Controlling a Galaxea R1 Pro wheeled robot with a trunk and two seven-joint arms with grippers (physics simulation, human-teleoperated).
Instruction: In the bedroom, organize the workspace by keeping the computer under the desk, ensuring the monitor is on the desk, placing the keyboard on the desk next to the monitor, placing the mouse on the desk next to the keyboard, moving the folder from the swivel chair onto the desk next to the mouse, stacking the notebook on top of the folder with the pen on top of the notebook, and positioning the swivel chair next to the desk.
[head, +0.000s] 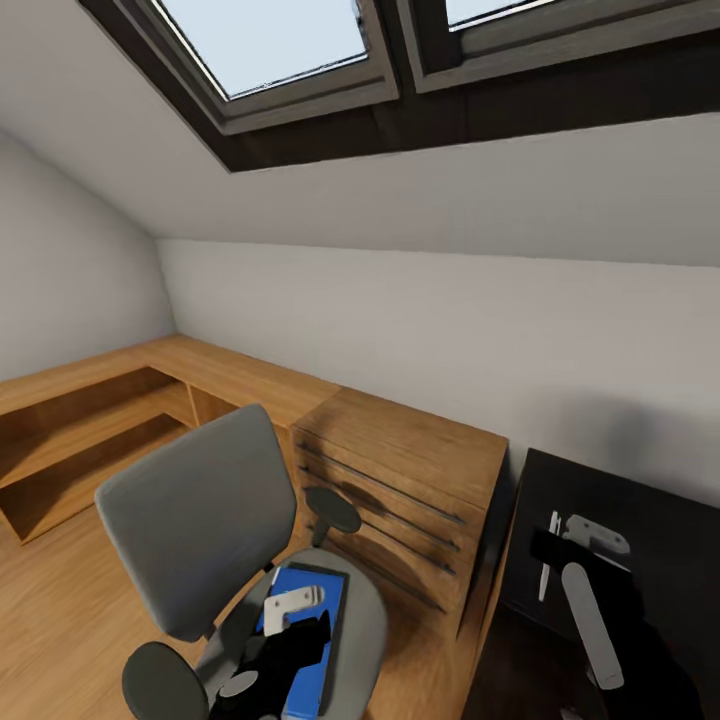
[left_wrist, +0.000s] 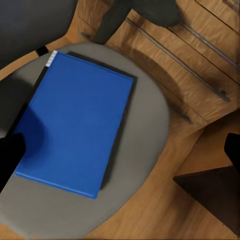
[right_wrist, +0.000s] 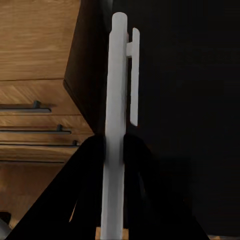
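the folder (left_wrist: 72, 125) lies on the swivel chair (head: 190, 510) under the spread-jawed left gripper (head: 290, 610), while the right gripper (right_wrist: 114, 150) pinches the pen (right_wrist: 116, 100) over the desk (head: 660, 520).

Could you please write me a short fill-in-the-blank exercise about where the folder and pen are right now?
1. The blue folder lies flat on the seat of the ____.
2. The right hand is shut on a white ____.
3. The left hand hangs above the ____.

Answers: swivel chair; pen; folder
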